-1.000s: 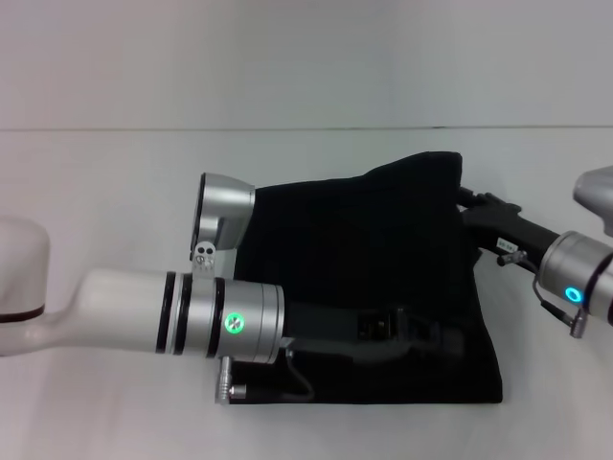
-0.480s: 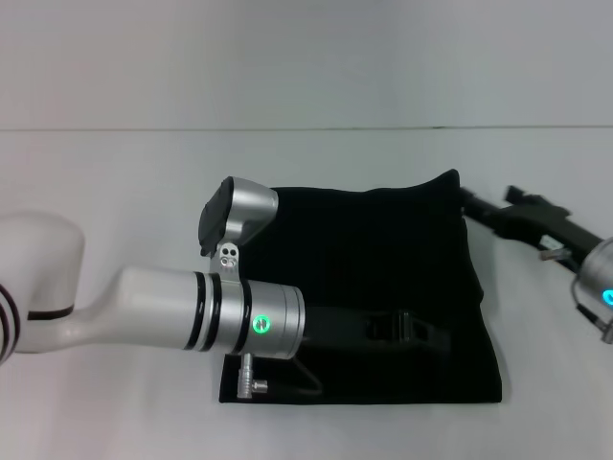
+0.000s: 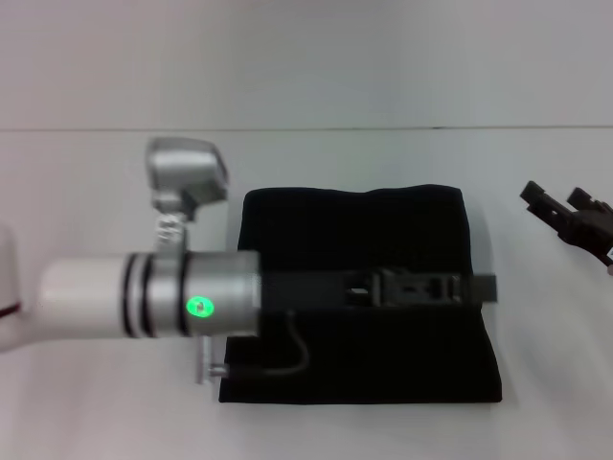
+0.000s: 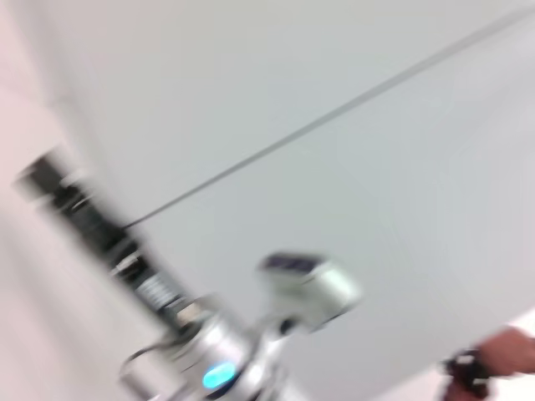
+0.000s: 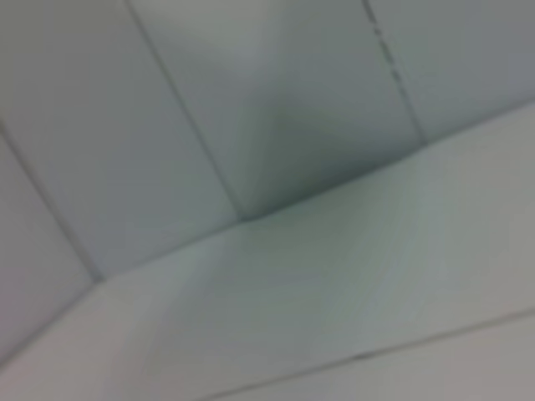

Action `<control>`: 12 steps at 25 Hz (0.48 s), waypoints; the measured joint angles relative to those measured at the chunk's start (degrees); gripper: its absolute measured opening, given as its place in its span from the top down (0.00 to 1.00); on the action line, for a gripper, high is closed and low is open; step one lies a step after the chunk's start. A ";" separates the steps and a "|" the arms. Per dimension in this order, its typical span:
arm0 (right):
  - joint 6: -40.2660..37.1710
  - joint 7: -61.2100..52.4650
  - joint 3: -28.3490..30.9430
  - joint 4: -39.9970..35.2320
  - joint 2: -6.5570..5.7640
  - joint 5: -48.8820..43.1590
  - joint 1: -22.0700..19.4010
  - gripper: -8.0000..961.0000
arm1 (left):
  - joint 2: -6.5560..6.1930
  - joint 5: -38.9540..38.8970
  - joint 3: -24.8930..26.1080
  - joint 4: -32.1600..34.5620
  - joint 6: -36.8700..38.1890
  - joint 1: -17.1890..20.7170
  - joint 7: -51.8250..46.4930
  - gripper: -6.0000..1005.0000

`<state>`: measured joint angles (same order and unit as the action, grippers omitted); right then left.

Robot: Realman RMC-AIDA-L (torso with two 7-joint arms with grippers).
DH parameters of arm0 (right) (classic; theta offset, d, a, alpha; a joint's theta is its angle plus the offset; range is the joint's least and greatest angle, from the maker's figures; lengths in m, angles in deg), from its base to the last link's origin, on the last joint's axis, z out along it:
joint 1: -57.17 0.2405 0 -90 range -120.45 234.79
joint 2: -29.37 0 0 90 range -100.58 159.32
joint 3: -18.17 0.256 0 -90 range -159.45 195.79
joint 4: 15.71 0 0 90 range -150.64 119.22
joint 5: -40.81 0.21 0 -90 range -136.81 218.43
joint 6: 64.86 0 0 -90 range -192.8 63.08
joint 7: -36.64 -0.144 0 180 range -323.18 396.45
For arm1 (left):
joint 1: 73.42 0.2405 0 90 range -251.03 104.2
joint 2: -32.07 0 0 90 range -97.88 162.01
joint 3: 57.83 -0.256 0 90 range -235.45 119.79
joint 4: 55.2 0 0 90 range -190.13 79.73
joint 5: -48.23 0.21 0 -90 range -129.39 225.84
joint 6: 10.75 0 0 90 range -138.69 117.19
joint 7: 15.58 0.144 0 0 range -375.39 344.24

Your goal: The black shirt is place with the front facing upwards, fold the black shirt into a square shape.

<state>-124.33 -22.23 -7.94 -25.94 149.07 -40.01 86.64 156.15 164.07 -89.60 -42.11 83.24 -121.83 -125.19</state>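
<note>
The black shirt (image 3: 364, 230) lies flat on the white table as a folded, roughly square shape, with no lettering showing. My left arm reaches across it from the left. The left gripper (image 3: 484, 286) is high over the shirt's right edge, its tip just past the fabric. My right gripper (image 3: 554, 197) is off to the right of the shirt, apart from it, open and holding nothing. In the left wrist view the right arm's black gripper (image 4: 79, 209) shows blurred against the table. The right wrist view shows only table and wall.
The white table (image 3: 115, 192) surrounds the shirt, and its far edge meets a pale wall (image 3: 306, 57). The left arm's silver wrist camera (image 3: 187, 172) stands up just left of the shirt.
The right gripper has let go of the shirt's far right corner and pulled away to the right. That corner now lies flat. The left arm has swung straighter across, its gripper reaching the right edge.
</note>
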 joint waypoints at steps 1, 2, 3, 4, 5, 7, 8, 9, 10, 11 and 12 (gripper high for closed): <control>-2.47 0.28 -0.37 -0.06 -0.07 -0.64 -0.47 0.01 | -0.26 -0.49 0.09 1.78 3.03 0.92 0.04 0.77; -5.19 0.59 -0.86 -0.32 -0.14 -2.08 -0.96 0.01 | -0.73 -0.54 -0.04 3.22 4.86 1.84 -0.63 0.70; -7.79 0.89 -1.49 -0.64 -0.15 -3.63 -1.34 0.01 | -1.37 -0.54 -0.24 4.17 5.75 2.70 -1.34 0.64; -10.37 1.22 -2.29 -1.00 -0.15 -5.79 -1.67 0.01 | -2.32 -0.53 -0.32 4.93 6.40 3.76 -2.00 0.60; -12.31 1.63 -3.23 -1.37 -0.15 -7.61 -1.82 0.01 | -3.51 -0.59 -0.23 5.36 6.63 5.23 -2.44 0.56; -15.53 3.47 -5.59 -1.65 0.02 -11.70 -1.71 0.01 | -5.41 -1.11 0.54 5.55 6.20 7.56 -2.63 0.48; -16.05 4.61 -6.68 -1.61 0.12 -13.36 -1.45 0.01 | -6.53 -1.36 1.35 5.58 5.35 9.15 -2.64 0.44; -15.95 5.57 -7.54 -1.44 0.22 -14.57 -1.05 0.01 | -7.45 -1.51 2.18 5.64 4.24 10.41 -2.70 0.40; -14.69 6.33 -8.19 -1.04 0.34 -15.51 -0.62 0.01 | -8.04 -1.56 2.77 5.66 3.20 11.36 -2.87 0.36; -13.30 6.92 -8.69 -0.60 0.42 -16.13 -0.17 0.01 | -8.70 -1.56 3.33 5.68 1.81 12.37 -3.37 0.31; -11.16 7.04 -8.84 -0.07 0.45 -16.30 0.21 0.01 | -9.26 -1.56 3.64 5.70 0.27 13.21 -4.11 0.26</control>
<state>-135.49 -15.19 -16.78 -26.01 149.52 -56.31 86.86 146.89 162.51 -85.96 -36.41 83.51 -108.62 -129.29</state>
